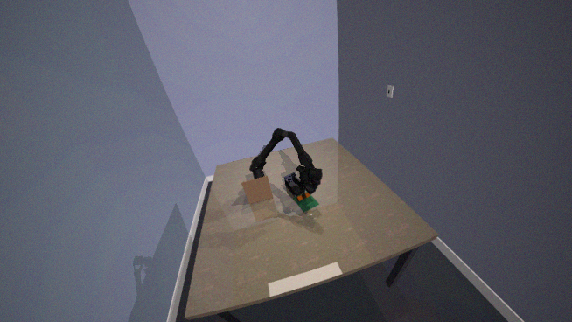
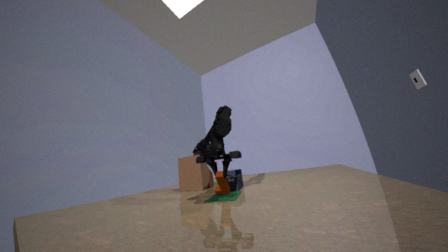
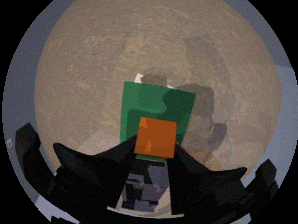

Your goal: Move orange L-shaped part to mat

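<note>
Broadly, the wide brown speckled desk [image 1: 376, 219] [image 2: 291, 212] [image 3: 85, 65] carries, largest to smallest, a tan box-shaped block [image 1: 257, 190] [image 2: 190, 174], a dark grey-blue tray [image 2: 238, 181] and a flat green rectangular mat [image 1: 309, 204] [image 2: 224, 196] [image 3: 145, 95], the tray just beside the mat and the block farther off from it. Over the mat, the black pincer [image 1: 304, 195] [image 2: 220, 174] [image 3: 156, 142] is grasping the orange L-shaped part [image 1: 303, 197] [image 2: 222, 183] [image 3: 156, 138], which stands tilted, out of its pocket; whether its lower end touches the mat, I cannot tell.

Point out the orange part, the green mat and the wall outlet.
Orange part [image 2: 222, 185] [image 3: 156, 137]: exterior, its long leg; wrist, its end face.
Green mat [image 2: 233, 196] [image 3: 145, 95]: exterior, its bare surface; wrist, its far portion.
Wall outlet [image 1: 390, 91] [image 2: 418, 79]: top and exterior, its white plate.
</note>
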`<state>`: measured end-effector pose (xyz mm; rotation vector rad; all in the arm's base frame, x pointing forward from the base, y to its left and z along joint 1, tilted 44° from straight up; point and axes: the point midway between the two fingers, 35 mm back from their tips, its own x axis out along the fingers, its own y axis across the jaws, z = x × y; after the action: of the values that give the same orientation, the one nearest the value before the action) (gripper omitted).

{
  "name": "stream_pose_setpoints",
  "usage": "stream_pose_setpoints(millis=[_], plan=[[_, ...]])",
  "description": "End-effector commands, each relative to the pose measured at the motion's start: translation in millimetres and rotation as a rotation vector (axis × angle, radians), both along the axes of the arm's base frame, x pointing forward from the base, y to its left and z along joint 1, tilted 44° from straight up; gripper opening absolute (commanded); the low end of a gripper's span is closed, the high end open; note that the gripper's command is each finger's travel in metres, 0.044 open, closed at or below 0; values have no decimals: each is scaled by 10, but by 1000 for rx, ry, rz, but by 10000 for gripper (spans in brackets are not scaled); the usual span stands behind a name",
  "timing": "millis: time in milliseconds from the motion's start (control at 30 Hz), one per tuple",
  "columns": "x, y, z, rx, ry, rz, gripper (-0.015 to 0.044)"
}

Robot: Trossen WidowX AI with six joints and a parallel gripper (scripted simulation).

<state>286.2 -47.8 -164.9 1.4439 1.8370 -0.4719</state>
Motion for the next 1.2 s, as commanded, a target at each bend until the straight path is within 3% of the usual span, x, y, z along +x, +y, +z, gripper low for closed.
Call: stream_pose_setpoints(millis=[0,200,533,700,800,1167], plan=[[-3,10,-1,3,2,-4,0],[-5,3,-1,1,1,0,0],[3,-21,22,0,1,0,263],[77,-434,456,-2,2,-4,394],[77,-580,631,0,2,-5,400],[95,-552,573,-5,-8,-18,400]])
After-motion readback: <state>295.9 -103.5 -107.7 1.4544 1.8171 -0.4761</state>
